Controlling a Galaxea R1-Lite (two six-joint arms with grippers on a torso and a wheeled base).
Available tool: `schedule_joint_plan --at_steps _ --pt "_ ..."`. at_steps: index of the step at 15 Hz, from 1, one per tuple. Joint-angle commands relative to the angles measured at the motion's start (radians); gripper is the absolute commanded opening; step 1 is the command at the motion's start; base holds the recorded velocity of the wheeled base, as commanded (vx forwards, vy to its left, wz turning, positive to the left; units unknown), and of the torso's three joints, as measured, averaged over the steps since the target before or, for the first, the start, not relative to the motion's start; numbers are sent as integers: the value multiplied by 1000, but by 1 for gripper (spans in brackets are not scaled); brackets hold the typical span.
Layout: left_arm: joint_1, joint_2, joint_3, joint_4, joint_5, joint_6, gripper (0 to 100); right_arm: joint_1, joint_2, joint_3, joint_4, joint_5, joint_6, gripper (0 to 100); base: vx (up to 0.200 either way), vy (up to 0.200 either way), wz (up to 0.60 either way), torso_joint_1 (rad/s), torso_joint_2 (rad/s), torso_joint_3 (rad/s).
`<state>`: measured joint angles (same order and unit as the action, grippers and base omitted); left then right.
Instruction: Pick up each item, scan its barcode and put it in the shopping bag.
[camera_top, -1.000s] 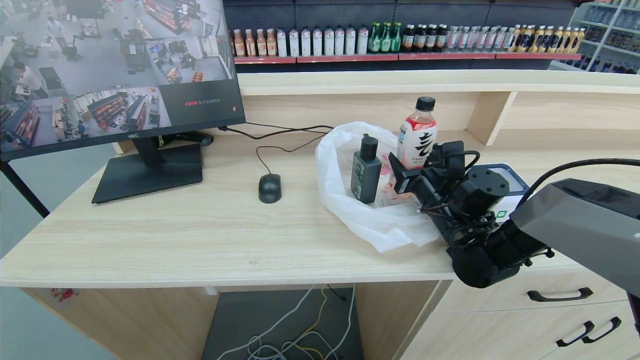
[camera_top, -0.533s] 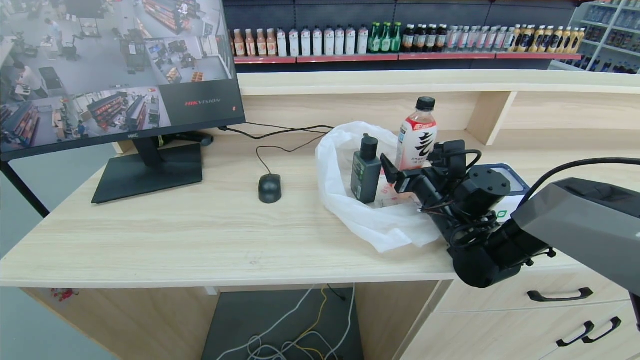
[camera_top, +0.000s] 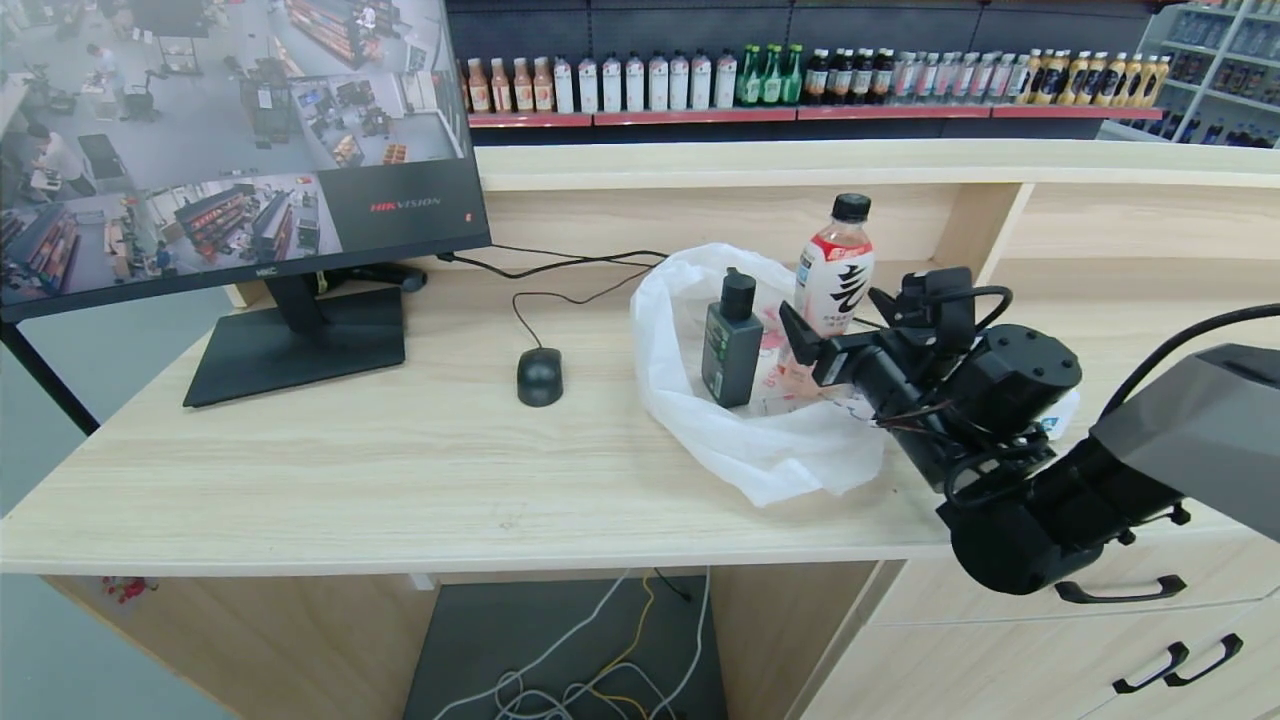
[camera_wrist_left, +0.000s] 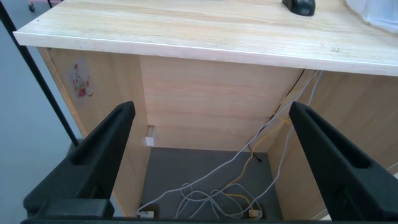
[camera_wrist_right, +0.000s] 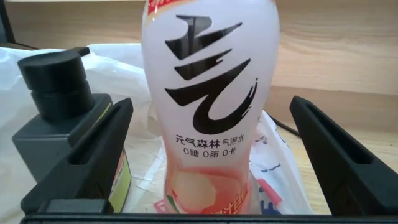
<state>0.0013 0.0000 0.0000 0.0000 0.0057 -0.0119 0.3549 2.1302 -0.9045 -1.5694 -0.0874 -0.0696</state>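
The right pincer was spread wide and gripped nothing. Its 2 fingers stood on either side of the drink bottle with a gap on each side in the right wrist view, at the level of the bottle's lower half. The drink bottle, pale pink with a black cap, stood upright in the white shopping bag, at the bag's right side. Just beside it, toward the left edge of the bench, a dark pump bottle stood upright in the same bag. The right wrist view showed the drink bottle close up, the dark pump bottle next to it and crumpled bag plastic under both.

The left pincer was also spread wide and empty, held in front of the bench's front edge, slightly above the level of its top, facing the open space beneath the bench, where loose cables lay on the floor.

The bag lay open on the right half of the light wood bench, nearer the back edge than the front. A black mouse sat near the middle, well apart from the bag, its cord running toward the back edge. A monitor on a black stand occupied the back left corner. Drawers with black handles sat under the bench's right end. Beyond the raised back ledge, a red shelf carried a row of bottles.
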Motion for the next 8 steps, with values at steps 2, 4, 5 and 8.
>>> schedule_joint_plan --at_steps 2,4,5,8 --pt "0 0 0 0 0 0 100 1 -159 121 -1 0 -1 100 0 0 0 0 0 0" --pt "0 0 0 0 0 0 100 4 -257 191 -1 0 -1 100 0 0 0 0 0 0" --pt "0 0 0 0 0 0 100 3 -323 233 -1 0 -1 100 0 0 0 0 0 0" --pt "0 0 0 0 0 0 100 26 -513 409 -1 0 -1 100 0 0 0 0 0 0"
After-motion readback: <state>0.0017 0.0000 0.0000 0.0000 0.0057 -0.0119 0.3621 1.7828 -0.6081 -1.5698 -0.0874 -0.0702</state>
